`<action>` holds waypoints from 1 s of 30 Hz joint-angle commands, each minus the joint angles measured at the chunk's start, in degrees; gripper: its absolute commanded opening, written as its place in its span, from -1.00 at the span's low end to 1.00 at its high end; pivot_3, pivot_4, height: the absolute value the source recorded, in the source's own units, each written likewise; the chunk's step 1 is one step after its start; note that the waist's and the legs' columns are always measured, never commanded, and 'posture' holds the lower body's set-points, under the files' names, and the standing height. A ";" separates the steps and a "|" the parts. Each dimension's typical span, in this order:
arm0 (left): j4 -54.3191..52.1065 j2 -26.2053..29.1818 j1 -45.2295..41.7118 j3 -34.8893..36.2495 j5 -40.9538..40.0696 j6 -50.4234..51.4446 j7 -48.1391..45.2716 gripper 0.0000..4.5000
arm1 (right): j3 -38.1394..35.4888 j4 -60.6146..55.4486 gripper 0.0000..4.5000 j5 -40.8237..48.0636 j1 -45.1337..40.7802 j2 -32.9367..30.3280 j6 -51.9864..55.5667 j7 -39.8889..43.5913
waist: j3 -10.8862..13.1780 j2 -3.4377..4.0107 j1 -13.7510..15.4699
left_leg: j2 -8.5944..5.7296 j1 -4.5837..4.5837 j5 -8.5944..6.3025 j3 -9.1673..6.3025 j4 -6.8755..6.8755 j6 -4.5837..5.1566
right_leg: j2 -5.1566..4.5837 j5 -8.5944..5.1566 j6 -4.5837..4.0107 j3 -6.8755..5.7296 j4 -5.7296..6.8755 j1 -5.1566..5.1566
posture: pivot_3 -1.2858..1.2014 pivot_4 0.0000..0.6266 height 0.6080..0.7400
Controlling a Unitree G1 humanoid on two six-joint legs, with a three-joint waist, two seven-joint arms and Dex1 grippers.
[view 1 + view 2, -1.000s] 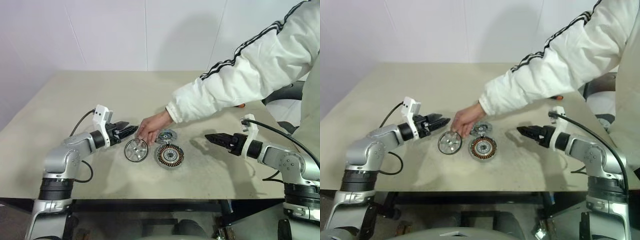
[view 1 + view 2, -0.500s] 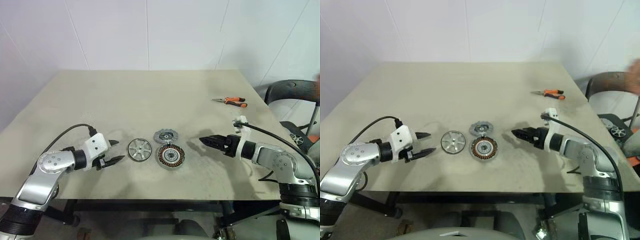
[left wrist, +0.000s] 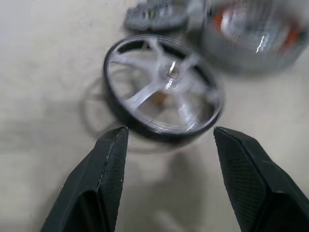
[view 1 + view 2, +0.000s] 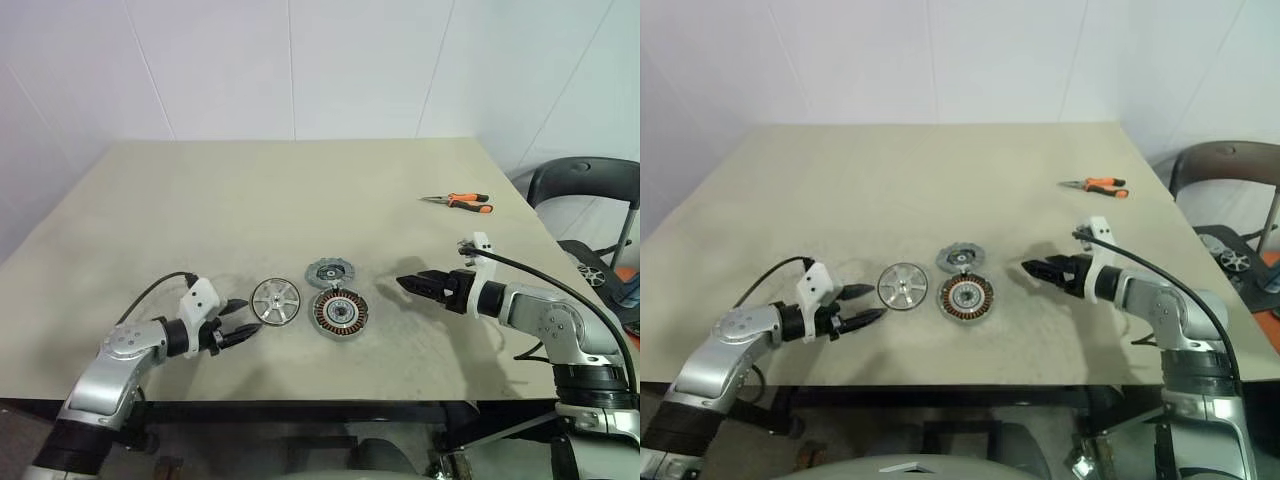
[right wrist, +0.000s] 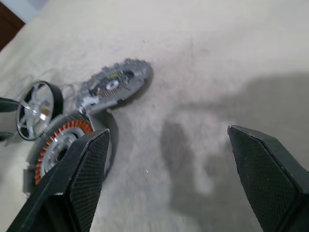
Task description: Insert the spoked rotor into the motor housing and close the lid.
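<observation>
Surface (image 4: 300,190), beige, carrying three motor parts near its front edge, robot arms at either flank.

Left claw (image 4: 236,325): fingers spread, empty, lying low over the surface and aimed at the rotor.

Spoked rotor (image 4: 275,301): shiny silver wheel, dark rim, resting at a tilt just beyond the left claw's tips and apart from them. In the left wrist view the rotor (image 3: 161,92) sits squarely ahead of the gap between the two fingers. Being round, it offers no long axis; any pinch across the rim would likely serve.

Lid (image 4: 330,271): dull grey notched cap, lying behind the housing and touching or nearly touching it; which, I cannot tell.

Motor housing (image 4: 341,313): dark cup with copper coils, open side up, just right of the rotor, empty.

Right claw (image 4: 410,285): fingers spread wide, empty, pointing toward the housing and near it.

Pliers (image 4: 460,202): orange-handled, far right, well apart.

Judgement: left arm is nearer the rotor; insertion not yet begun.
</observation>
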 commanded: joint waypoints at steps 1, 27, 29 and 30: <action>-4.73 2.30 1.95 8.88 -15.89 16.79 -0.73 0.34 | -0.85 -2.86 0.81 0.15 0.10 -0.51 -0.85 -0.21 | 0.00 0.00 -0.08 | 0.00 0.03 0.01 0.00 0.04 0.01 | 0.01 0.00 0.01 0.00 0.03 0.02 | 0.03 -1.00 1.00; 9.65 -13.87 -4.15 13.24 -19.71 24.42 13.42 0.34 | 2.11 1.05 0.81 -4.26 -2.47 -0.94 -3.09 1.20 | 0.02 0.08 1.13 | 0.02 0.60 -0.04 0.12 0.04 0.08 | -0.08 -0.11 -0.18 0.00 -0.13 0.65 | 0.03 -1.00 1.00; 11.60 -13.92 -5.12 12.97 -18.94 22.96 12.55 0.34 | 2.00 0.54 0.81 -4.23 -2.31 -0.62 -2.85 0.81 | 0.02 0.08 1.35 | 0.02 0.63 -0.03 0.11 0.00 0.06 | -0.08 -0.12 -0.20 0.00 -0.12 0.65 | 0.03 -1.00 1.00; 12.10 -13.90 -5.33 12.85 -18.76 22.51 12.22 0.34 | 1.94 0.37 0.81 -4.20 -2.23 -0.55 -2.78 0.72 | 0.02 0.09 1.36 | 0.03 0.64 -0.04 0.11 -0.01 0.04 | -0.08 -0.13 -0.21 0.00 -0.12 0.66 | 0.03 -1.00 1.00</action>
